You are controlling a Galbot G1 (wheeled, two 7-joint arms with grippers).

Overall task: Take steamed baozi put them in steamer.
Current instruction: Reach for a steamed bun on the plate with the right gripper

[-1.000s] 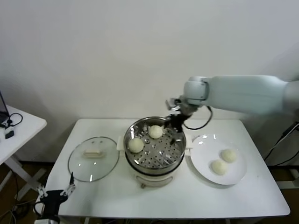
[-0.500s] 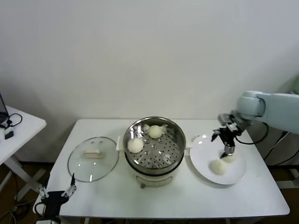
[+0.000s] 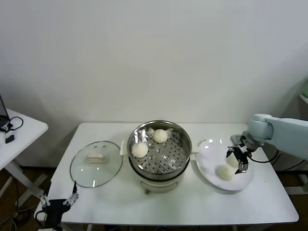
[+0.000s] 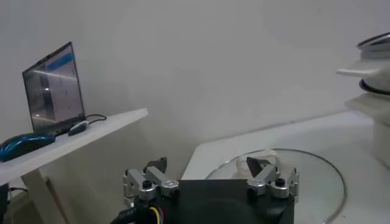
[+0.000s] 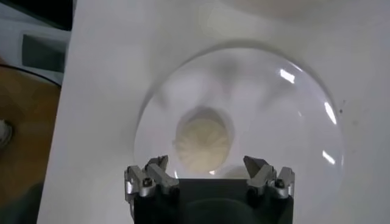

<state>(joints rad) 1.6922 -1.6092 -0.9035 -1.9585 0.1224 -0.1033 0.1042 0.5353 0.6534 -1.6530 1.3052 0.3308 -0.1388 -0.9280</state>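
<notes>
The buns look soft, light and easy to squash; I think I should take one by its round sides and squeeze gently. They are small, smooth and cream-white; two sit in the steamer (image 3: 159, 150) at the table's (image 3: 96, 202) middle, two on the plate (image 3: 211, 151) near the right edge. My right gripper (image 3: 237, 159) hangs wide open over the far bun (image 5: 204, 143), holding nothing; the near bun (image 3: 224, 172) lies beside it. My left gripper (image 4: 210, 182) waits open at the table's front left corner.
</notes>
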